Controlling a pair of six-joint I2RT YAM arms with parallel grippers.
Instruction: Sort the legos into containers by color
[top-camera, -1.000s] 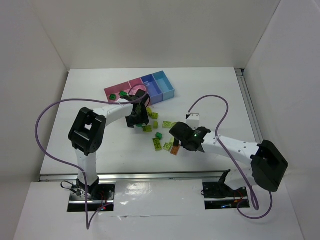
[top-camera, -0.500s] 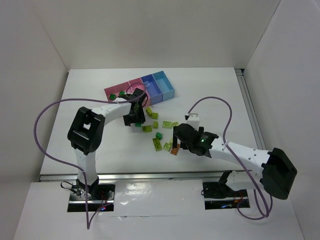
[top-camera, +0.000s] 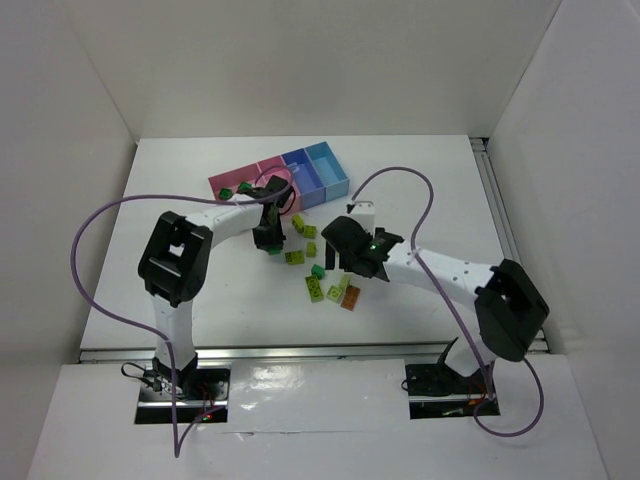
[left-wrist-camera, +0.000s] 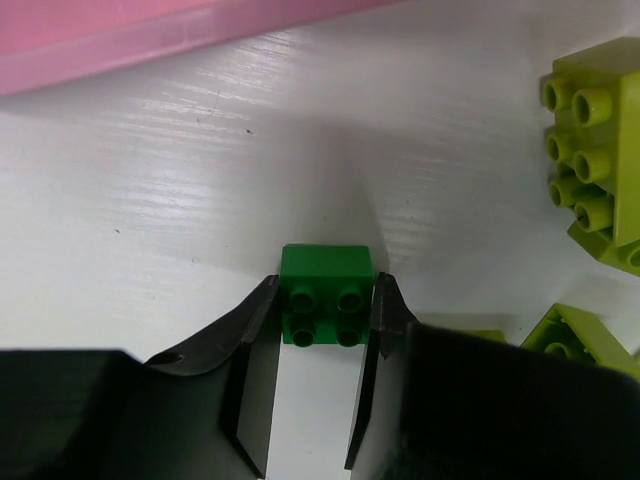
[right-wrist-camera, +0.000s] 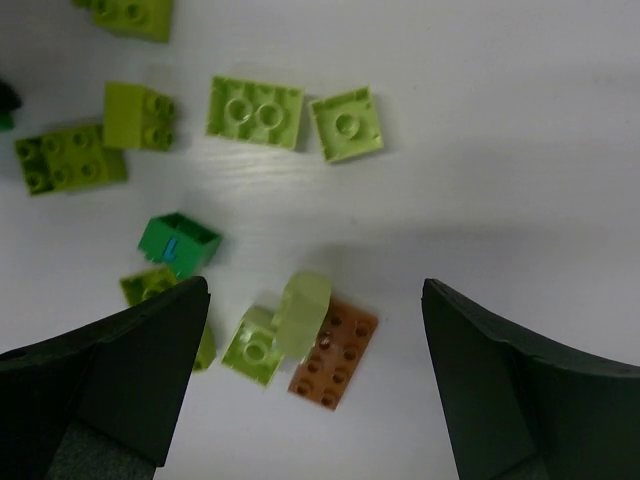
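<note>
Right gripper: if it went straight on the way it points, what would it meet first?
Likely the pale yellow-green brick leaning on the orange-brown brick, roughly centred between the open fingers of the right gripper; its height above them is unclear.

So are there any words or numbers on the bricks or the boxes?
No readable text anywhere.
Studs of the dark green brick: blank.
The containers: no labels.
Small blue mark on a second green brick: too small to read.
</note>
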